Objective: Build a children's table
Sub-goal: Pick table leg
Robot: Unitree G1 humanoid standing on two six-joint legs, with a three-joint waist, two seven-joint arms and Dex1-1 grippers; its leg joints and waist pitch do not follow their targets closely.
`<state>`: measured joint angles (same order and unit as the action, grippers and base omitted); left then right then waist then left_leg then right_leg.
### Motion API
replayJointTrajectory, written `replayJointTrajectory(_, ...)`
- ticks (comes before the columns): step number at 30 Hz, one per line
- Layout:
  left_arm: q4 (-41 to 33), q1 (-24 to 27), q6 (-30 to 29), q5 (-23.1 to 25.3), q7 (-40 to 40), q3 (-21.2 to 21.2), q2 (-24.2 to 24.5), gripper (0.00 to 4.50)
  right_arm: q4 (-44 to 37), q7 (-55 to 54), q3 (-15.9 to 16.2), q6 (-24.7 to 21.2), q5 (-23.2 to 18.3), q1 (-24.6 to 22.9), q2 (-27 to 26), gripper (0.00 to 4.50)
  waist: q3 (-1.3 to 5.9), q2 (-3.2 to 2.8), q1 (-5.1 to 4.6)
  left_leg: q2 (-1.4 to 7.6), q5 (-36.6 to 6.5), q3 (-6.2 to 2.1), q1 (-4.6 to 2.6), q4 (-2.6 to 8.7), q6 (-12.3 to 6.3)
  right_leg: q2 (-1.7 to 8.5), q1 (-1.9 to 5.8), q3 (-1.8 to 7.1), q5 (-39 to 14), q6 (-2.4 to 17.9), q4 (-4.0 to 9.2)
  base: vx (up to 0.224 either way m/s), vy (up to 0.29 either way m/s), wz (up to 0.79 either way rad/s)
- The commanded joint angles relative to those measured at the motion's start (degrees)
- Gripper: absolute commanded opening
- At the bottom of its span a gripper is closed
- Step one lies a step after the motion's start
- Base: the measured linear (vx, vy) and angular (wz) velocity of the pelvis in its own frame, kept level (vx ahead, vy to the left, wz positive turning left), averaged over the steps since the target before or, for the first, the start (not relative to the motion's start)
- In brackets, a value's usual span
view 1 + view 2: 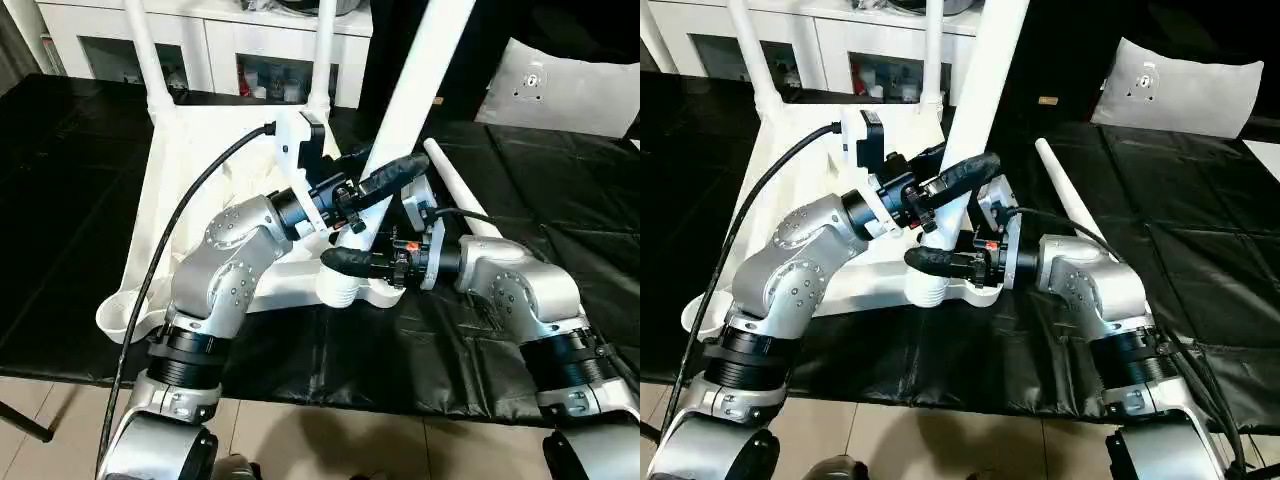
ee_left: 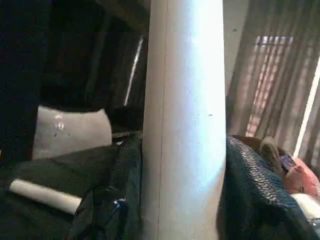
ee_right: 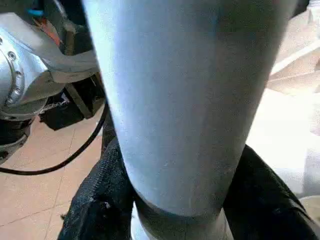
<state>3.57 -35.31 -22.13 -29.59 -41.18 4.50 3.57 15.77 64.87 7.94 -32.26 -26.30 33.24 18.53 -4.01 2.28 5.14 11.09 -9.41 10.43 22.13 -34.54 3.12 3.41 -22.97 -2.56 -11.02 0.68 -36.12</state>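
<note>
Upturned tabletop [image 1: 215, 215] lies ribbed side up on the black-covered work surface [image 1: 70, 200], spanning from its near edge toward the far edge. Two legs [image 1: 140, 45] already stand in the far corner sockets. A third leg [image 1: 420, 75] is held tilted beside the near right corner socket [image 1: 345, 285], leaning up and away. Fourth leg [image 1: 462, 190] lies loose on the black cover just right of the tabletop, beside the right arm.

Left arm: elbow bent over the tabletop's near edge, forearm angled up and rightward, left gripper [image 1: 375, 185] clamped around the tilted leg a little above its lower end. Right arm: elbow out at the near right, forearm horizontal, pointing left; right gripper [image 1: 350, 262] clasps the same leg lower, just above its threaded end.

Left wrist view: black fingers [image 2: 112, 200] pressed to both sides of the leg, the loose leg and a grey cushion [image 2: 70, 130] beyond. Right wrist view: fingers [image 3: 95, 210] hug the leg's thick base; tiled floor [image 3: 40, 185] and the left arm's silver joint behind.

White cabinet [image 1: 230, 55] along the far edge.
</note>
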Motion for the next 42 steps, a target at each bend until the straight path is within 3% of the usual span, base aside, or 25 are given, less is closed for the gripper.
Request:
replayJointTrajectory(1, -0.93, -1.00, -1.51, -1.80, 0.02, 0.19, -0.98, 1.79, 1.32, -2.03, -0.98, 0.11, 1.29, 0.10, 0.41, 1.94, 4.69, 0.18, 0.05, 1.94, -8.12, -0.54, -1.09, 3.34, -0.70, 4.08, 3.21, 2.26, -7.23, 12.03, 4.18, 0.000, 0.000, 0.00)
replayJointTrajectory(2, -1.45, -1.05, -2.19, -2.37, -0.81, 0.55, -0.84, 1.79, 1.48, -2.46, -1.24, 0.19, 1.26, 0.24, 0.09, 1.92, 4.70, 0.13, 0.09, 1.95, -8.11, -0.57, -1.13, 3.34, -0.70, 4.09, 3.20, 2.26, -7.38, 11.96, 4.17, 0.000, 0.000, 0.00)
replayJointTrajectory(3, -1.69, -1.01, -2.34, -2.37, -1.13, 0.87, -0.75, 2.35, 1.59, -2.65, -1.19, 0.36, 1.44, 0.28, 0.00, 1.92, 4.72, 0.15, 0.06, 1.92, -8.08, -0.55, -1.10, 3.32, -0.76, 4.07, 3.18, 2.27, -7.38, 11.90, 4.18, 0.000, 0.000, 0.00)
replayJointTrajectory(4, -2.41, -0.87, -2.67, -2.27, -2.00, 1.84, -0.50, 2.49, 2.01, -3.25, -0.94, 0.94, 2.09, 0.41, -0.27, 1.91, 4.72, 0.11, 0.08, 1.94, -8.00, -0.59, -1.10, 3.35, -0.72, 4.07, 3.18, 2.27, -7.38, 11.82, 4.17, 0.000, 0.000, 0.00)
replayJointTrajectory(13, -5.50, -0.22, -1.89, -0.83, -3.07, 5.15, -1.83, 3.09, 5.72, -10.25, -1.07, 7.08, 5.94, 0.65, -3.34, 1.90, 4.68, -0.18, -0.11, 1.98, -8.75, -0.57, -1.16, 3.44, -0.01, 4.08, 3.10, 2.32, -7.13, 11.78, 4.21, 0.000, 0.000, 0.00)
replayJointTrajectory(17, -4.19, -0.73, -1.09, -1.75, -0.27, 2.50, -3.40, 3.09, 6.83, -13.17, -2.41, 8.16, 6.76, 0.63, -4.11, 1.90, 4.69, -0.40, -0.27, 1.95, -9.15, -0.58, -1.23, 3.48, 0.21, 3.92, 3.11, 2.31, -7.38, 11.72, 4.30, 0.000, 0.000, 0.00)
replayJointTrajectory(20, -2.01, -1.93, -1.10, -5.03, 3.15, -2.53, -5.72, 3.09, 6.00, -12.45, -4.10, 8.39, 4.74, 0.00, -4.39, 1.90, 4.70, -0.30, -0.06, 1.87, -9.43, -0.49, -1.29, 3.38, 0.24, 3.99, 3.20, 2.35, -6.90, 12.51, 4.31, 0.000, 0.000, 0.00)
replayJointTrajectory(21, -0.67, -2.50, -1.08, -6.15, 4.78, -4.86, -6.24, 3.09, 4.81, -12.02, -6.00, 8.01, 2.30, -0.39, -4.78, 1.90, 4.77, -0.25, 0.02, 1.84, -9.36, -0.49, -1.23, 3.35, 0.17, 3.95, 3.27, 2.31, -6.55, 12.76, 4.25, 0.000, 0.000, 0.00)
replayJointTrajectory(22, -0.63, -2.51, -1.07, -6.18, 4.82, -4.92, -6.25, 3.09, 4.78, -12.02, -6.06, 7.99, 2.22, -0.40, -4.79, 1.90, 4.75, -0.26, 0.04, 1.85, -9.79, -0.49, -1.29, 3.37, -0.19, 3.93, 3.28, 2.31, -6.37, 12.79, 4.33, 0.000, 0.000, 0.00)
replayJointTrajectory(25, 3.69, -2.94, -0.48, -6.40, 6.57, -8.92, -4.81, 3.09, 1.90, -13.14, -11.06, 7.80, -2.37, -1.81, -4.80, 1.89, 4.75, -0.30, -0.06, 1.66, -9.73, -0.54, -1.20, 3.33, -1.12, 3.82, 3.36, 2.24, -7.00, 11.81, 4.50, 0.000, 0.000, 0.00)
replayJointTrajectory(28, 5.03, -2.07, 0.30, -4.31, 5.19, -8.98, -2.69, 3.09, 1.48, -14.15, -12.09, 8.31, -1.89, -2.89, -3.49, 1.89, 4.82, -0.45, -0.25, 1.60, -8.65, -0.58, -1.20, 3.37, -0.88, 3.66, 3.36, 2.18, -7.57, 10.58, 4.55, 0.000, 0.000, 0.00)
replayJointTrajectory(29, 5.37, -1.58, 0.48, -2.81, 4.30, -8.07, -1.47, 3.09, 1.60, -14.69, -12.37, 8.62, -1.41, -3.19, -3.07, 1.89, 4.82, -0.53, -0.28, 1.65, -8.79, -0.56, -1.21, 3.37, -0.74, 3.72, 3.34, 2.19, -7.83, 10.70, 4.52, 0.000, 0.000, 0.00)
replayJointTrajectory(30, 6.38, -0.45, 0.87, 3.11, 2.47, -3.67, 2.48, 3.09, 2.17, -16.69, -12.58, 9.43, 0.61, -3.54, -2.18, 1.89, 4.85, -0.60, -0.28, 1.75, -8.86, -0.66, -1.27, 3.46, -0.67, 3.71, 3.17, 2.20, -8.48, 10.13, 4.61, 0.000, 0.000, 0.00)
replayJointTrajectory(32, 7.65, 0.34, 0.86, 8.40, 1.46, 0.95, 6.16, 3.09, 2.96, -18.89, -12.47, 10.16, 2.86, -3.60, -1.52, 1.89, 4.87, -0.80, -0.29, 1.82, -9.34, -0.82, -1.52, 3.62, -0.24, 3.63, 2.82, 2.15, -10.18, 8.77, 4.66, 0.000, 0.000, 0.00)
replayJointTrajectory(36, 10.16, 1.64, 3.64, 14.32, -2.70, 7.86, 11.32, 3.09, 3.78, -23.72, -12.36, 10.64, 6.00, -3.91, -0.71, 1.89, 4.84, -1.05, -0.20, 1.82, -9.92, -0.74, -1.64, 3.74, 1.32, 3.86, 2.64, 2.30, -10.55, 9.24, 4.65, 0.000, 0.000, 0.00)
replayJointTrajectory(39, 11.33, 2.83, 6.84, 18.79, -7.01, 12.63, 14.57, 2.82, 3.47, -29.33, -12.17, 9.15, 8.81, -4.35, -0.21, 1.89, 4.88, -1.16, -0.20, 1.75, -9.61, -0.68, -1.55, 3.79, 1.98, 3.84, 2.76, 2.34, -8.61, 9.73, 4.32, 0.000, 0.000, 0.00)
replayJointTrajectory(42, 12.95, 3.26, 8.61, 22.42, -10.37, 16.30, 17.46, 2.49, 1.68, -28.38, -11.85, 8.28, 8.32, -4.84, -0.18, 1.88, 4.75, -1.28, -0.34, 1.70, -11.49, -0.64, -1.62, 3.89, 1.98, 3.87, 2.75, 2.41, -9.33, 9.79, 4.52, 0.000, 0.000, 0.00)
